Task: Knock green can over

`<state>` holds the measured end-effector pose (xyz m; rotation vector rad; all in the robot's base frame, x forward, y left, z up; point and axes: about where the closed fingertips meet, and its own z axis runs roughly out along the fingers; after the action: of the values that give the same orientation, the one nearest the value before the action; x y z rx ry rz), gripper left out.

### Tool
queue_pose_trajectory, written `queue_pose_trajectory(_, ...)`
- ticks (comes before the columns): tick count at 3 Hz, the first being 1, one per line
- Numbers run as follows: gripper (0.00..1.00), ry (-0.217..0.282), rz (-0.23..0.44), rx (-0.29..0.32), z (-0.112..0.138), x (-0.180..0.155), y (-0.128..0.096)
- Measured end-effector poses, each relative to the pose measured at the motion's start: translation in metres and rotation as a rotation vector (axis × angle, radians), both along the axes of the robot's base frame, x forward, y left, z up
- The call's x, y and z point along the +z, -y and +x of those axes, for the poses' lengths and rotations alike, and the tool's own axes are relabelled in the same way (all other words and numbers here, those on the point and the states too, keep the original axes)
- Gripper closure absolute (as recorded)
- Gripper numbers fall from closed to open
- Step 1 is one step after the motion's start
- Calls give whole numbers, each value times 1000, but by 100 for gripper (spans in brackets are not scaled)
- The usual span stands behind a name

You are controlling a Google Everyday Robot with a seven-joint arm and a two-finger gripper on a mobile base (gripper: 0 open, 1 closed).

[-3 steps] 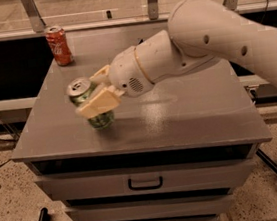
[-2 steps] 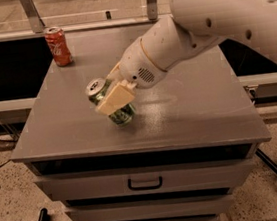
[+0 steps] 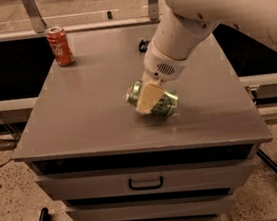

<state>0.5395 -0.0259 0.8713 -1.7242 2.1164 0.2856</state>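
Observation:
The green can (image 3: 168, 104) lies tilted almost onto its side on the grey cabinet top (image 3: 89, 118), right of the middle, with its silver top (image 3: 135, 92) pointing left. My gripper (image 3: 147, 100) reaches down from the upper right and is opening to let go of the can. One cream finger (image 3: 145, 97) lies across the can's front; the other finger is hidden behind the can. The white arm (image 3: 206, 8) fills the upper right of the view.
A red cola can (image 3: 60, 46) stands upright at the back left corner of the cabinet top. A small black object (image 3: 143, 45) lies near the back edge. Drawers with a handle (image 3: 145, 183) are below the front edge. Rails run behind.
The gripper has moved right across the top with the green can in it, and the can has tipped from upright to nearly on its side. The red can has not moved.

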Motion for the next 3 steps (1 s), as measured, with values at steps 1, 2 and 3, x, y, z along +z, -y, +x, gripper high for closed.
queue_pose_trajectory(1, 54, 30, -130, -67, 14, -16, 43)
queue_pose_trajectory(2, 32, 30, -129, -62, 14, -16, 41)
queue_pose_trajectory(3, 8, 28, -129, -59, 13, -17, 40)
